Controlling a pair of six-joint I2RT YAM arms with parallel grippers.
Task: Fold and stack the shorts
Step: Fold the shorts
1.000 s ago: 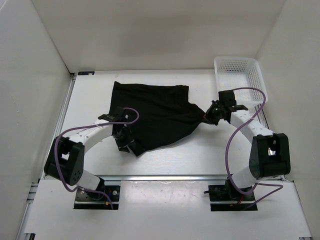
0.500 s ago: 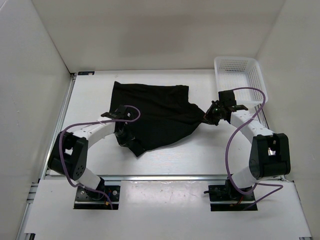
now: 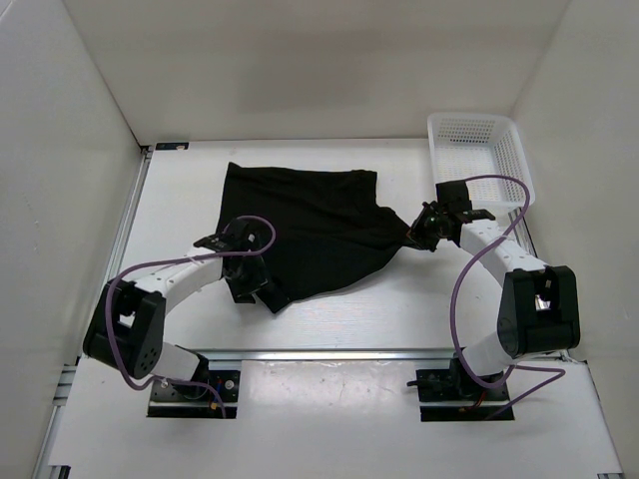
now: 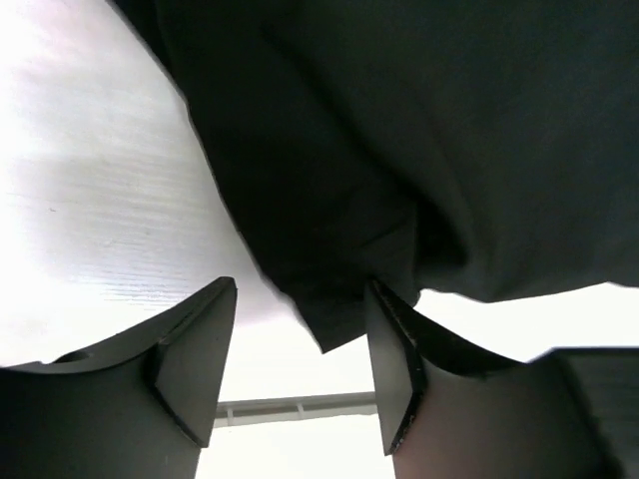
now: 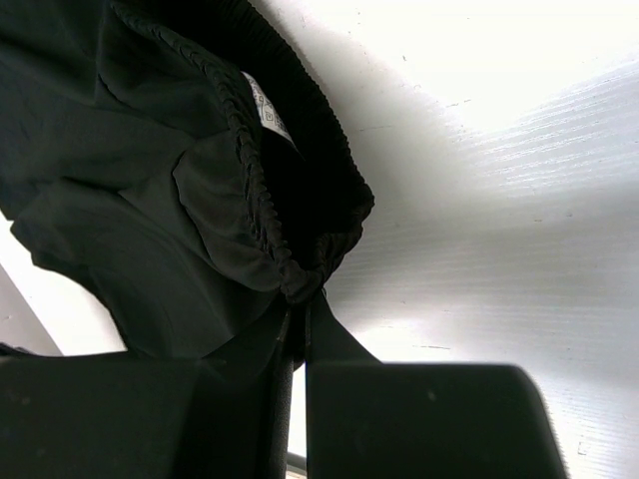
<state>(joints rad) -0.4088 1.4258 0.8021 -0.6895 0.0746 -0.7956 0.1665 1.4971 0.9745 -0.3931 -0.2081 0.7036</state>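
Where shorts (image 3: 310,220) end, white table (image 3: 399,304) shows.

The shorts (image 3: 310,230) lie spread on the table (image 3: 180,200), about its middle and a little toward the far side. My left gripper (image 3: 248,282) sits at their near left corner, on the edge closest to my bases. Seen from my left wrist, that corner of cloth hangs between my parted jaws. My right gripper (image 3: 420,233) is at their right end, where the cloth draws out to a point. My right wrist shows the waistband, with its label (image 5: 262,108) just behind, pinched between my closed fingers. The basket (image 3: 477,152) stands in the far right corner of the table, behind my right gripper and apart from the shorts.
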